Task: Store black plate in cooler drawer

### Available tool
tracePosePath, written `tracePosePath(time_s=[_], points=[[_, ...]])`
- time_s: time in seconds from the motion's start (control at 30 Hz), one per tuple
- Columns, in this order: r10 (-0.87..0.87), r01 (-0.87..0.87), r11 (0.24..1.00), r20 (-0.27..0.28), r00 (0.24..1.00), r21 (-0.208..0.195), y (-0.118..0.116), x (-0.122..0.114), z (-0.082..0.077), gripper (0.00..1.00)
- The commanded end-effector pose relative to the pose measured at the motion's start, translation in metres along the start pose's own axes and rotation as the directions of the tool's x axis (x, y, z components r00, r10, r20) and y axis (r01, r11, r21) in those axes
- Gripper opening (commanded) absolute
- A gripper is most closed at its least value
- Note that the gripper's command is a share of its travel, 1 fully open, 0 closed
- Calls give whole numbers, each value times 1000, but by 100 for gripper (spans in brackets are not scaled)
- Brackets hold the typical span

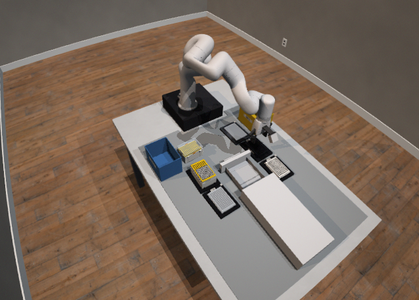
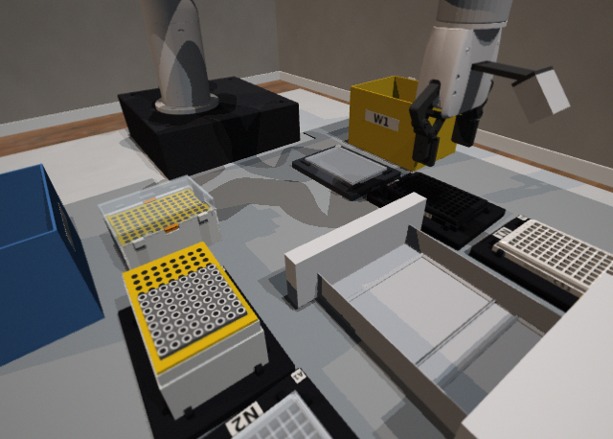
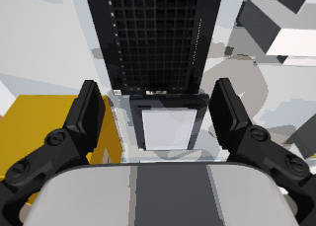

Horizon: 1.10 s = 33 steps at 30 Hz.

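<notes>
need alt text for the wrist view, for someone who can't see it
Looking down past the open, empty gripper, its two black fingers frame a black plate with a fine grid of wells. Lower in the view lies a dark-framed grey lid, with a yellow bin at left.

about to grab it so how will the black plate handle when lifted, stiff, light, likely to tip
The black plate looks like a rigid moulded grid of wells, so probably stiff, not floppy. It is low, flat and mostly hollow, so likely light and unlikely to tip or roll. Its smooth side walls could slip, so the open end effector above it should probably close squarely across them.
</notes>
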<state>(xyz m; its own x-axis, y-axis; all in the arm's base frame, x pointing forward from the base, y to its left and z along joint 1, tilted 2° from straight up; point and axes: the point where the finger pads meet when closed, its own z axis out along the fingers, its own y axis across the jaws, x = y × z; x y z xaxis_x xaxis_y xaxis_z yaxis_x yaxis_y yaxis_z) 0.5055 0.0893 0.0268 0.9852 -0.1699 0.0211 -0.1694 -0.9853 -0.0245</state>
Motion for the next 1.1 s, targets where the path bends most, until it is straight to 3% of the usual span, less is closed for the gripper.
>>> tracePosePath(time_s=[0.0,1.07], points=[[0,0,1000,-5,1000,1,-1,2,4,100],[0,0,1000,-5,1000,1,-1,2,48,100]])
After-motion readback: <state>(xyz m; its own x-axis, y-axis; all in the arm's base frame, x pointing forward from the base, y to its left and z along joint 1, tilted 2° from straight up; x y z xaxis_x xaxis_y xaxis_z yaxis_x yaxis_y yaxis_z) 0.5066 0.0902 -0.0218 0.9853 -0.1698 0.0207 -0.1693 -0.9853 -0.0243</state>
